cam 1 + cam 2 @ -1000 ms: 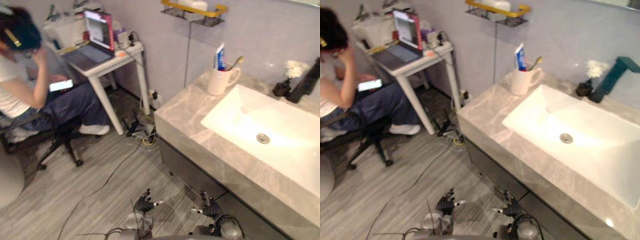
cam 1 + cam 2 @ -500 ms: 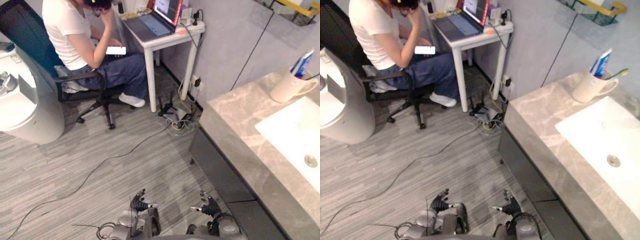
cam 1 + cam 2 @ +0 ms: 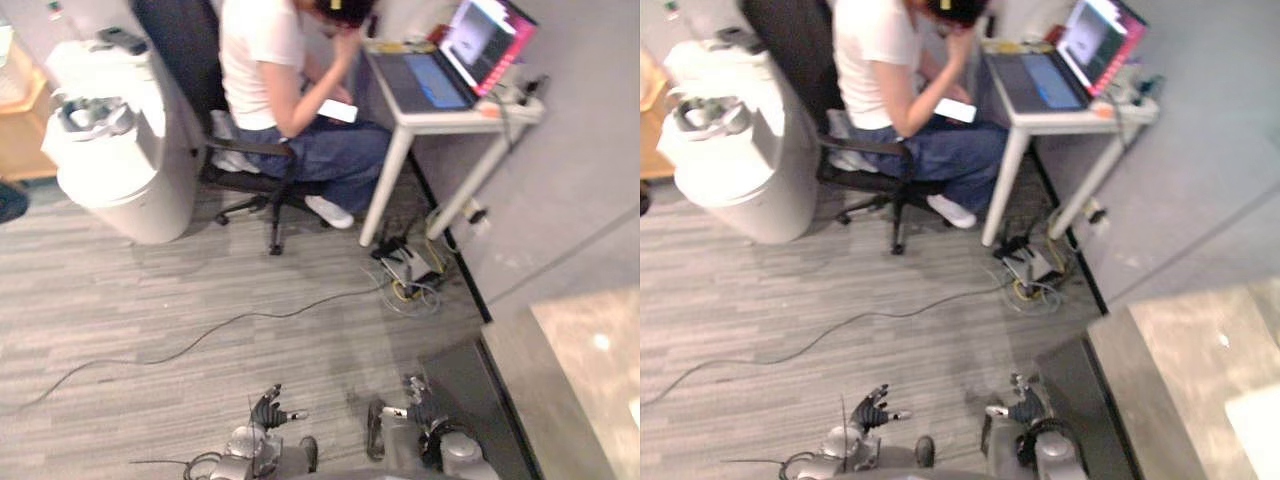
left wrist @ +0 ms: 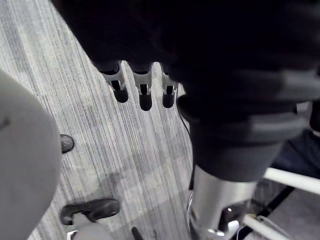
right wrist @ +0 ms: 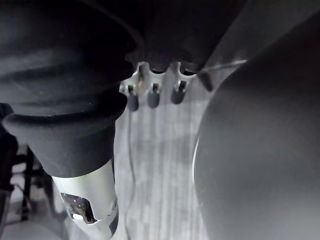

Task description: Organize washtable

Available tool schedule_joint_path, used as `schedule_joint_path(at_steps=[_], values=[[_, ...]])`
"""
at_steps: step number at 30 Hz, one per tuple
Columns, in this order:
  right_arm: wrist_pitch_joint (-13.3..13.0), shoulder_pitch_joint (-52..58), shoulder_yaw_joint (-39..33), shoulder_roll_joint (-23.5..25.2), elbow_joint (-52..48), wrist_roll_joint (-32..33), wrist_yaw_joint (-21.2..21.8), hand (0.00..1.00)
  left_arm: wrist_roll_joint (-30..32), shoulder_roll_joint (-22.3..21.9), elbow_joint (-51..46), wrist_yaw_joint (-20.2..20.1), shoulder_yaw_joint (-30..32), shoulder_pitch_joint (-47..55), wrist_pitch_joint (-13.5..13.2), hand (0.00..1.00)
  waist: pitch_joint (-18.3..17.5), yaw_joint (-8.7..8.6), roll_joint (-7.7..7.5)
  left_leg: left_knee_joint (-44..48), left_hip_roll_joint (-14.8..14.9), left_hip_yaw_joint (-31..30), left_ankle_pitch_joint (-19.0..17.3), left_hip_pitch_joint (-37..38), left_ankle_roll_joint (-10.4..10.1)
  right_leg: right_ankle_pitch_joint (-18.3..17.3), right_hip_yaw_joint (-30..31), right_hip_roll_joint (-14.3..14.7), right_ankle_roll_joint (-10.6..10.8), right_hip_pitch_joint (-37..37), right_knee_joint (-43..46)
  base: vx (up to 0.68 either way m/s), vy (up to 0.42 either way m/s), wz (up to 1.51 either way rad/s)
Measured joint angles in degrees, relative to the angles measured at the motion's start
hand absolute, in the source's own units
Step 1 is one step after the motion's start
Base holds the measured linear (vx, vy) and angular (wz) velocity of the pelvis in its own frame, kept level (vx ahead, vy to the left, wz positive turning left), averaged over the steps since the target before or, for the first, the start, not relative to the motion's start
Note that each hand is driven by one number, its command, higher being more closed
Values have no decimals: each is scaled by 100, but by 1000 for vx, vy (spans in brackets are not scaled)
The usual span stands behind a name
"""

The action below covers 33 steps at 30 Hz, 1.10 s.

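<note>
Grey plank flooring [image 3: 150, 300] is seen ahead, with the washtable [image 3: 585, 350] caught just at the lower right edge, while the left hand [image 3: 268, 410] and right hand [image 3: 413, 395] are held low, loose-fingered and empty, so the organizing is judged already finished.

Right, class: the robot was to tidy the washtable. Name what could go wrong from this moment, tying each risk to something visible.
1. A person sits on a chair nearby; a step that way might bump them.
2. Loose cables lie by the desk leg, a likely trip hazard.
3. The counter is at the view's edge, and the left hand and right hand hang open, low: any reach may be misjudged.
</note>
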Motion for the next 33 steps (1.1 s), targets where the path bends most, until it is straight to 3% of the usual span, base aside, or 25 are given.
schedule_joint_path(at_steps=[2,4,5,6,7,8,9,10,11,13,15,16,17,19,21,30,32,33], values=[[1,34,24,-10,-9,-5,78,0,3,6,31,10,75,-15,-48,0,1,-73,-131,182,-28,-617,-191,72,-324,487,526,-5,-39,22,-244,487,-396,196],[2,64,46,72,-33,-13,130,0,6,83,83,89,252,-10,-73,0,12,-87,-347,664,-62,-956,-498,-51,-712,979,349,-161,-209,58,-97,392,-468,198],[0,-51,43,17,-13,-11,127,0,7,14,101,124,319,-28,-70,0,71,-71,-161,870,108,-1050,-575,-140,-766,960,29,-69,-284,78,87,330,-465,176],[-38,-108,-11,-49,-44,-5,100,0,17,-78,91,120,417,-22,-75,0,62,-32,0,1106,349,-972,-560,-367,-845,797,-340,12,-522,131,165,273,-454,133],[-48,-189,-29,-85,-29,-2,100,0,17,-124,57,131,456,-25,-79,0,83,3,43,1039,632,-559,-422,-448,-1079,687,-711,42,-689,226,195,254,-456,140],[-58,-192,-47,-82,-42,-2,99,0,19,-117,57,130,445,-29,-77,0,93,-58,34,962,787,-262,-374,-461,-1157,639,-917,16,-765,329,179,215,-455,157],[-74,-140,-80,-85,-42,1,95,0,21,-138,63,106,366,-24,-67,0,111,-158,29,797,1089,438,-366,-457,-1170,584,-1348,-44,-854,609,104,156,-405,172],[-98,-9,-131,-94,-80,5,93,0,23,-190,34,96,320,-26,-69,0,107,-141,16,720,1297,1262,-364,-426,-1169,554,-1732,-105,-900,899,-70,126,-359,170],[-107,39,-160,-101,-91,5,94,0,25,-218,10,95,310,-30,-74,0,107,-129,3,699,1360,1661,-363,-424,-1168,537,-1912,-156,-923,1032,-183,44,-269,158],[-115,109,-228,-164,-72,4,89,0,87,-236,-47,91,97,-78,-65,0,94,-138,40,723,1409,3279,-379,-479,-1134,483,-2621,-385,-964,1330,-551,-55,-153,166],[-116,196,-228,-176,-68,4,94,0,179,-234,-47,94,96,-76,-57,0,72,-168,82,650,1379,4134,-359,-369,-1100,489,-3037,-449,-904,1481,-674,-51,11,142],[-116,185,-232,-163,-12,19,94,0,268,-187,-27,93,114,-49,-53,0,14,-140,185,98,1232,4422,49,-157,-745,542,-3286,-440,-801,1637,-805,-33,75,99],[-114,181,-220,-162,5,14,97,0,306,-162,-18,92,134,-34,-50,0,5,-80,169,-111,1178,4424,316,-75,-745,569,-3341,-446,-731,1706,-905,-31,88,84],[-130,205,-189,-13,60,-11,102,0,317,-91,-7,93,244,138,-53,0,-35,-90,93,-714,891,4176,739,119,-521,854,-3460,-428,-660,1982,-1280,-27,123,54],[-127,173,-182,42,112,-14,100,0,335,-5,34,93,381,168,-52,0,-80,-72,30,-909,765,4147,853,156,-446,1010,-3382,-396,-617,2020,-1478,-7,112,24],[-88,63,-30,257,317,-71,115,0,417,122,227,111,1081,292,-40,0,-169,87,-186,-990,542,4074,899,207,-346,1247,-2851,-394,-597,2091,-1837,-9,68,0],[-88,43,48,250,317,-91,119,0,416,100,225,112,1116,295,-40,0,-165,100,-199,-967,529,4025,857,190,-295,1176,-2832,-429,-494,2041,-1739,-63,22,0],[-86,26,50,252,308,-133,122,0,417,105,209,103,1128,296,-40,0,-149,76,-225,-845,485,3887,742,104,-266,816,-2825,-644,-371,1820,-1239,-47,65,27]])
